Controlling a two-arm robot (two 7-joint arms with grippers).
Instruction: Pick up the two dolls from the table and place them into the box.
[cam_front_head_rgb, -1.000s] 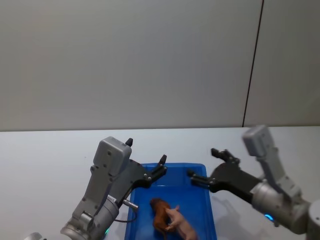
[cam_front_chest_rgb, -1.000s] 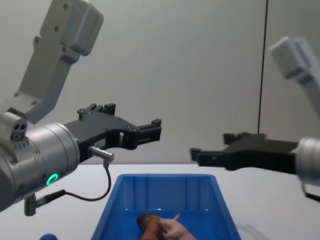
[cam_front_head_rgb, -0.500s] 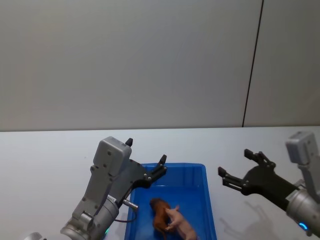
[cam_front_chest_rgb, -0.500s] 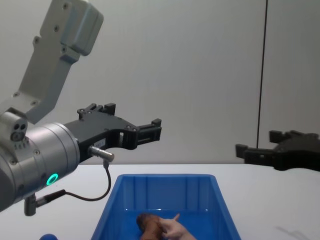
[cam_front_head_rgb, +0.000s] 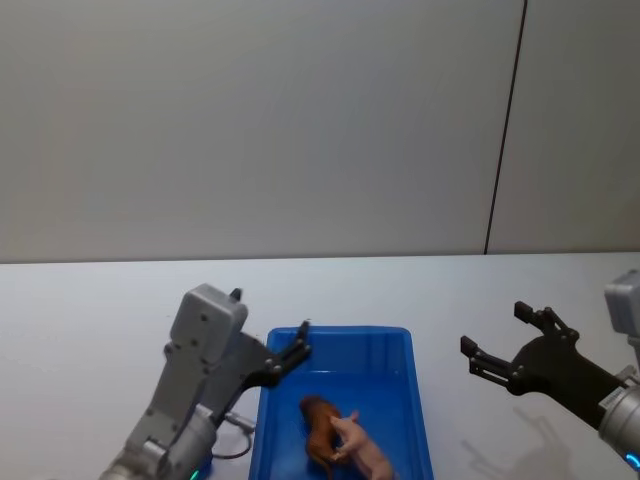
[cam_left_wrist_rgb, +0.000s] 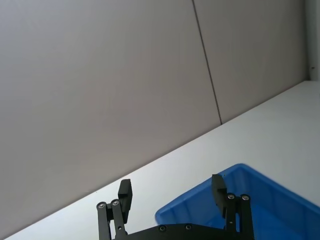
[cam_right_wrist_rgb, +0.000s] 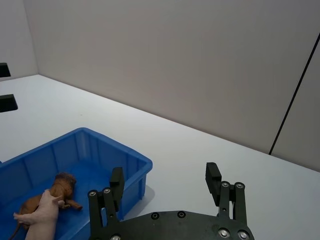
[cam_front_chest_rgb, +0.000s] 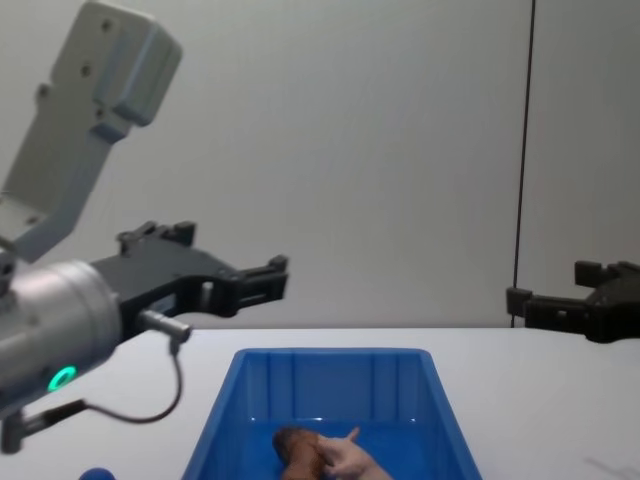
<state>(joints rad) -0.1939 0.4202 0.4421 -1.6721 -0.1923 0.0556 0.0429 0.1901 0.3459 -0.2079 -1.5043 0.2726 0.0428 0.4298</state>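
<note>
Both dolls lie inside the blue box (cam_front_head_rgb: 345, 331) on the white table (cam_front_head_rgb: 90, 300): the reddish-brown animal (cam_front_head_rgb: 318, 422) and the pale pink pig (cam_front_head_rgb: 366, 456) touch each other. The chest view shows the box (cam_front_chest_rgb: 330, 353) from the side, with the brown doll (cam_front_chest_rgb: 296, 444) and pig (cam_front_chest_rgb: 352, 461) on its floor. My left gripper (cam_front_head_rgb: 270, 325) hangs open and empty above the box's left rim. My right gripper (cam_front_head_rgb: 495, 330) is open and empty, off to the right of the box. In the right wrist view the box (cam_right_wrist_rgb: 105, 156), brown doll (cam_right_wrist_rgb: 54, 193) and pig (cam_right_wrist_rgb: 38, 215) lie beyond that gripper (cam_right_wrist_rgb: 165, 176).
A small blue ball (cam_front_chest_rgb: 95, 473) sits on the table left of the box, at the chest view's lower edge. A grey wall with a dark vertical seam stands behind the table. In the left wrist view the left gripper (cam_left_wrist_rgb: 171, 186) points over the box's corner (cam_left_wrist_rgb: 235, 192).
My right gripper has swung from over the box's right side out to the right. In the last half second my left gripper drew back leftward and toward me. The dolls have not moved.
</note>
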